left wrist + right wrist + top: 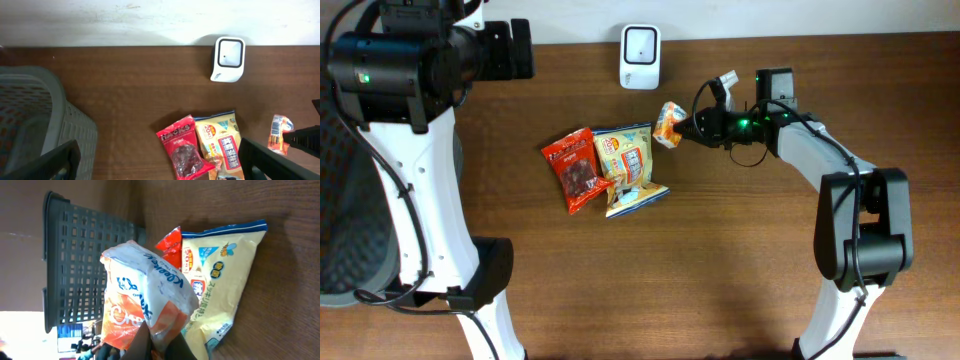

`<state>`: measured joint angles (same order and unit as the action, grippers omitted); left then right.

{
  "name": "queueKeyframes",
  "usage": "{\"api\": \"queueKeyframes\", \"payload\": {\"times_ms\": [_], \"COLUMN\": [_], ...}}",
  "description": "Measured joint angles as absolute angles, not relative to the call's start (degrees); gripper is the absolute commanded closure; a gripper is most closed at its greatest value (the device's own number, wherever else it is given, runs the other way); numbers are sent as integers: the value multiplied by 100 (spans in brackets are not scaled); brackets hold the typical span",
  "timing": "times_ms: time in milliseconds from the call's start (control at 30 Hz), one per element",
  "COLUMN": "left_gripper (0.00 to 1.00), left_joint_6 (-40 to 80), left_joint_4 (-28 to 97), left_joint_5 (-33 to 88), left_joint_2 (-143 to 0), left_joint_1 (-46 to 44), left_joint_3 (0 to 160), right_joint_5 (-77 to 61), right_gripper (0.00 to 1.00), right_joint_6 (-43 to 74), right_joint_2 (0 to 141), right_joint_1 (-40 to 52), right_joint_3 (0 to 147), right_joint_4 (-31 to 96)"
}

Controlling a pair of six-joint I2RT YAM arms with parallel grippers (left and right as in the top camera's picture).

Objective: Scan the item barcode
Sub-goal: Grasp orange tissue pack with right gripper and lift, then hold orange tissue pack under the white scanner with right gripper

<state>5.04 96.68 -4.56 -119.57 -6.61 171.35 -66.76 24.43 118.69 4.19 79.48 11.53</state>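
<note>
1. the right gripper [684, 127] pinches one end of the small orange-and-white packet [669, 124], holding it near the scanner [640, 43], off to one side of its window.
2. the left gripper [512, 50] sits well apart from the scanner, jaws spread wide and empty.
3. risk: the pinch is on a crinkly edge only, so the packet may twist or slip.
4. risk: a barcode turned away from the scanner gives no read.

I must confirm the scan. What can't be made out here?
- Barcode on the small orange-and-white soft packet: too small in overhead and left wrist; right wrist shows only a crumpled printed face.
- Right tool: right wrist, fingertips mostly under the packet, cut by the bottom edge.
- Yellow snack bag: left wrist, lower part cut off by the bottom edge.
</note>
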Motion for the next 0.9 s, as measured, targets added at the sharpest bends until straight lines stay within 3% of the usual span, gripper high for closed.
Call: {"api": "queueKeyframes", "payload": {"times_ms": [133, 333, 500, 667, 767, 900], "left_gripper": [1, 1, 1, 1, 1, 1], "left_joint_6": [504, 504, 504, 504, 504, 504], "left_joint_4": [9677, 9668, 9675, 9668, 9671, 9671], "left_joint_5": [-456, -456, -456, -456, -456, -456], "left_joint_2": [-11957, -11957, -11957, -11957, -11957, -11957], "left_joint_1": [-661, -661, -661, -661, -661, -661], "left_joint_3": [17135, 17135, 17135, 17135, 17133, 17135], "right_joint_5": [-8377, -8705, -8781, -8781, -8029, -5238], "right_gripper": [96, 96, 96, 96, 96, 96], "right_joint_6": [1269, 1074, 2257, 2600, 3269, 4506], "right_joint_2": [11872, 11872, 11878, 11878, 11878, 11878], "right_joint_1": [419, 810, 1468, 1500, 1455, 1155], "right_joint_3": [7933, 7933, 7918, 7918, 7918, 7942], "right_joint_4": [-34, -779, -2373, -2453, -2445, -1420]}}
